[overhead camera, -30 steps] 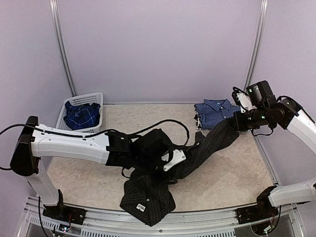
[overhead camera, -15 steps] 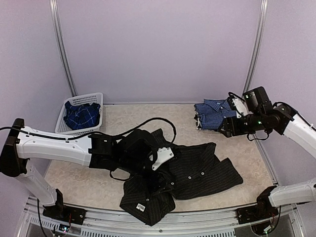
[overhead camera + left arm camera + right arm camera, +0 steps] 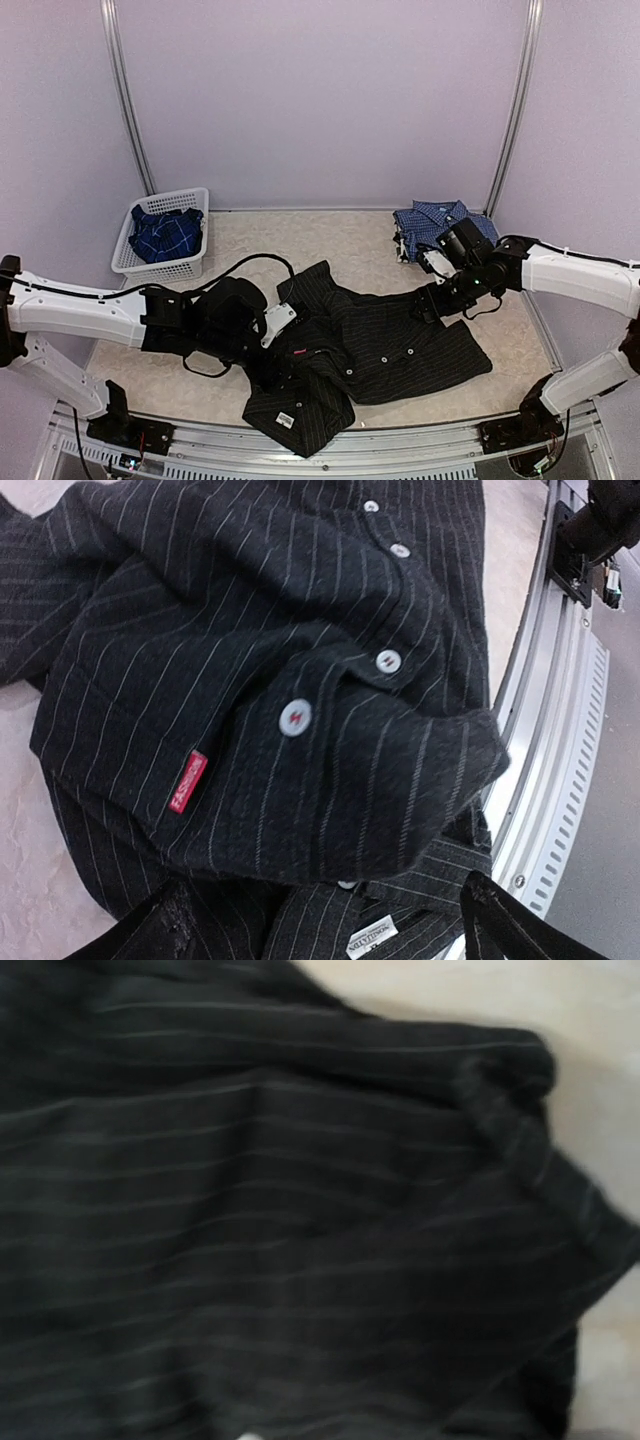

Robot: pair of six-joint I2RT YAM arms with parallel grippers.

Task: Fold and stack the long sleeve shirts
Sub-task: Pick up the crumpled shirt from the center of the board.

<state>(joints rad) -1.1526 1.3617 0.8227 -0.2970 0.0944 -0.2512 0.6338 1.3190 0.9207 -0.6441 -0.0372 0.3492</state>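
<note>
The black pinstriped shirt lies spread on the table, its collar end bunched toward the front edge; buttons and a red label show in the left wrist view. My left gripper hovers at the shirt's left side, its fingers wide apart and holding nothing: open. My right gripper is low over the shirt's upper right edge. Blurred black cloth fills its wrist view, with no fingers meeting: open. A folded blue-and-white checked shirt rests at the back right. A dark blue plaid shirt sits in the basket.
The white lattice basket stands at the back left against the wall. A metal rail runs along the table's front edge, close to the shirt's collar. A black cable loops from the left arm over the table.
Both grippers let go of the black shirt they held stretched; it dropped and spread flat. The left arm drew back to the left. The right arm came down to the shirt's edge.
</note>
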